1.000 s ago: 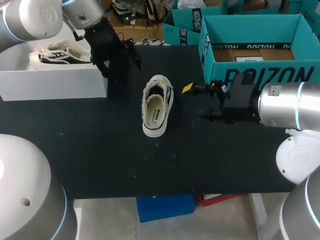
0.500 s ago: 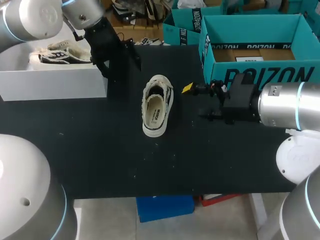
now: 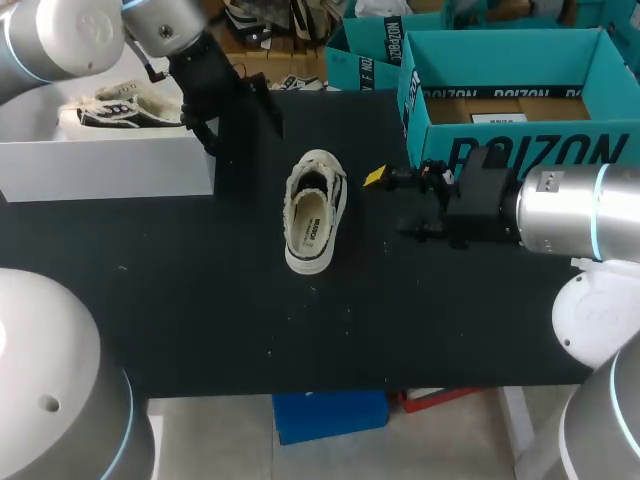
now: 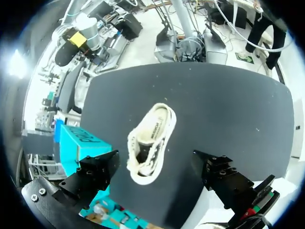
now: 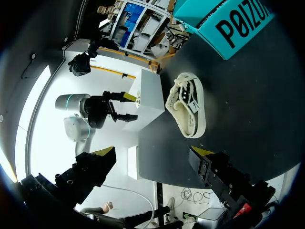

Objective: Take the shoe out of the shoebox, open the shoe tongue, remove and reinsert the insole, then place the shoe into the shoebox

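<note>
Though the shoe (image 3: 315, 210) shows whole, its tongue is indistinct

I see the shoe (image 3: 315, 212) lying sole-down near the middle of the black table. It is a cream canvas sneaker with dark trim and frayed edges, its toe to the far edge and its heel toward the robot. Its mouth faces up with the printed insole showing, and the heel looks low or folded, though I can't be sure. The shoebox (image 3: 520, 150) is teal, topless, upright at the far right, apart from the shoe
</note>
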`<act>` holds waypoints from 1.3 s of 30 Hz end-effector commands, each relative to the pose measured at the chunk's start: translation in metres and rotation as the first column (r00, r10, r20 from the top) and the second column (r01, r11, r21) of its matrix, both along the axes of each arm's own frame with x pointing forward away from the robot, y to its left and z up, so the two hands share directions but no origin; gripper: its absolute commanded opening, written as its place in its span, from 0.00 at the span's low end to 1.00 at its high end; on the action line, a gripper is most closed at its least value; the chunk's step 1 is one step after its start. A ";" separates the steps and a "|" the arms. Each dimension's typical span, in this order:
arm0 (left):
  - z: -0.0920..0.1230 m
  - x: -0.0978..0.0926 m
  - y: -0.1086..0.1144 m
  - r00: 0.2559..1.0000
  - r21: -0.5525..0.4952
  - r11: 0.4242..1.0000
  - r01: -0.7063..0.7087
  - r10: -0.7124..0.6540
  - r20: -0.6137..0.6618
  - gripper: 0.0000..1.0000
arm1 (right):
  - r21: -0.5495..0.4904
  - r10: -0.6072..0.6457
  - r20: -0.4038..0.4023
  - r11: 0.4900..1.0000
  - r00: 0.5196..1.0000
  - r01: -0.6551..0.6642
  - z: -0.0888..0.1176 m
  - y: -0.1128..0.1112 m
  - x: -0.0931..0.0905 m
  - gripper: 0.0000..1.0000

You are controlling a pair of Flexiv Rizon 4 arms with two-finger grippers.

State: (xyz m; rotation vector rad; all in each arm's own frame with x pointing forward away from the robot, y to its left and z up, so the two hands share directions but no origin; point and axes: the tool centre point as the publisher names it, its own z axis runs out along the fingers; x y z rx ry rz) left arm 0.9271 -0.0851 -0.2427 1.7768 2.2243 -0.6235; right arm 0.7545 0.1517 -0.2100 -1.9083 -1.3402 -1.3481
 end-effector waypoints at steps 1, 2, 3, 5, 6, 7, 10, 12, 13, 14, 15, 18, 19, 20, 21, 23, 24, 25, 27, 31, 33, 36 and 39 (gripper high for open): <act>0.018 -0.002 0.002 0.992 0.003 0.993 -0.115 0.115 -0.050 1.00 | 0.002 0.000 0.001 1.000 1.000 0.000 0.000 0.000 0.000 1.00; 0.023 -0.004 0.004 0.987 -0.004 0.990 -0.144 0.144 -0.076 1.00 | 0.002 0.000 0.001 1.000 1.000 0.000 0.000 0.000 0.000 1.00; 0.028 -0.007 0.006 0.982 0.012 0.986 -0.168 0.168 -0.086 1.00 | 0.002 0.000 0.001 1.000 1.000 0.000 0.000 0.000 0.000 1.00; 0.038 -0.014 0.013 0.966 0.035 0.972 -0.234 0.236 -0.108 1.00 | 0.002 0.000 0.001 1.000 1.000 0.000 0.000 0.000 0.000 1.00; 0.043 -0.018 0.019 0.955 0.047 0.962 -0.268 0.272 -0.116 1.00 | 0.002 0.000 0.001 1.000 1.000 0.000 0.000 0.000 0.000 1.00; 0.048 -0.023 0.023 0.947 0.057 0.955 -0.290 0.295 -0.127 1.00 | 0.002 0.000 0.001 1.000 1.000 0.000 0.000 0.000 0.000 1.00; 0.055 -0.041 0.040 0.908 0.078 0.922 -0.379 0.387 -0.161 1.00 | 0.002 0.000 0.001 1.000 1.000 0.000 0.000 0.000 0.000 1.00; 0.053 -0.055 0.053 0.875 0.096 0.896 -0.434 0.445 -0.193 1.00 | 0.002 0.000 0.001 1.000 1.000 0.000 0.000 0.000 0.000 1.00; 0.051 -0.063 0.060 0.852 0.094 0.880 -0.466 0.475 -0.221 1.00 | 0.002 0.000 0.001 1.000 1.000 0.000 0.000 0.000 0.000 1.00; 0.048 -0.068 0.066 0.838 0.095 0.869 -0.486 0.494 -0.230 1.00 | 0.002 0.000 0.001 1.000 1.000 0.000 0.000 0.000 0.000 1.00; 0.044 -0.076 0.073 0.824 0.104 0.855 -0.507 0.517 -0.233 1.00 | 0.002 0.000 0.001 1.000 1.000 0.000 0.000 0.000 0.000 1.00; 0.027 -0.095 0.091 0.769 0.095 0.812 -0.576 0.578 -0.272 1.00 | 0.002 0.000 0.001 1.000 1.000 0.000 0.000 0.000 0.000 1.00; 0.022 -0.101 0.097 0.749 0.078 0.794 -0.603 0.598 -0.287 1.00 | 0.002 0.000 0.001 1.000 1.000 0.000 0.000 0.000 0.000 1.00; 0.016 -0.106 0.102 0.728 0.074 0.776 -0.626 0.616 -0.301 1.00 | 0.002 0.000 0.001 1.000 1.000 0.000 0.000 0.000 0.000 1.00; 0.009 -0.112 0.108 0.706 0.051 0.752 -0.657 0.637 -0.309 1.00 | 0.002 0.000 0.001 1.000 1.000 0.000 0.000 0.000 0.000 1.00; -0.003 -0.119 0.116 0.656 0.031 0.706 -0.708 0.672 -0.344 1.00 | 0.002 0.000 0.001 1.000 1.000 0.000 0.000 0.000 0.000 1.00; -0.005 -0.121 0.118 0.645 0.006 0.691 -0.723 0.677 -0.354 1.00 | 0.002 0.000 0.001 1.000 1.000 0.000 0.000 0.000 0.000 1.00; -0.011 -0.124 0.121 0.630 0.006 0.675 -0.738 0.692 -0.352 1.00 | 0.002 0.000 0.001 1.000 1.000 0.000 0.000 0.000 0.000 1.00; -0.017 -0.125 0.124 0.609 -0.038 0.647 -0.762 0.695 -0.382 1.00 | 0.002 0.000 0.001 1.000 1.000 0.000 0.000 0.000 0.000 1.00; -0.025 -0.128 0.123 0.571 -0.102 0.586 -0.804 0.712 -0.409 1.00 | 0.002 0.000 0.001 1.000 1.000 0.000 0.000 0.000 0.000 1.00; -0.027 -0.128 0.121 0.559 -0.128 0.564 -0.816 0.711 -0.427 1.00 | 0.002 0.000 0.001 1.000 1.000 0.000 0.000 0.000 0.000 1.00; -0.029 -0.127 0.119 0.547 -0.163 0.536 -0.828 0.712 -0.441 1.00 | 0.002 0.000 0.001 1.000 1.000 0.000 0.000 0.000 0.000 1.00; -0.029 -0.124 0.119 0.531 -0.184 0.508 -0.842 0.718 -0.450 1.00 | 0.002 0.000 0.001 1.000 1.000 0.000 0.000 0.000 0.000 1.00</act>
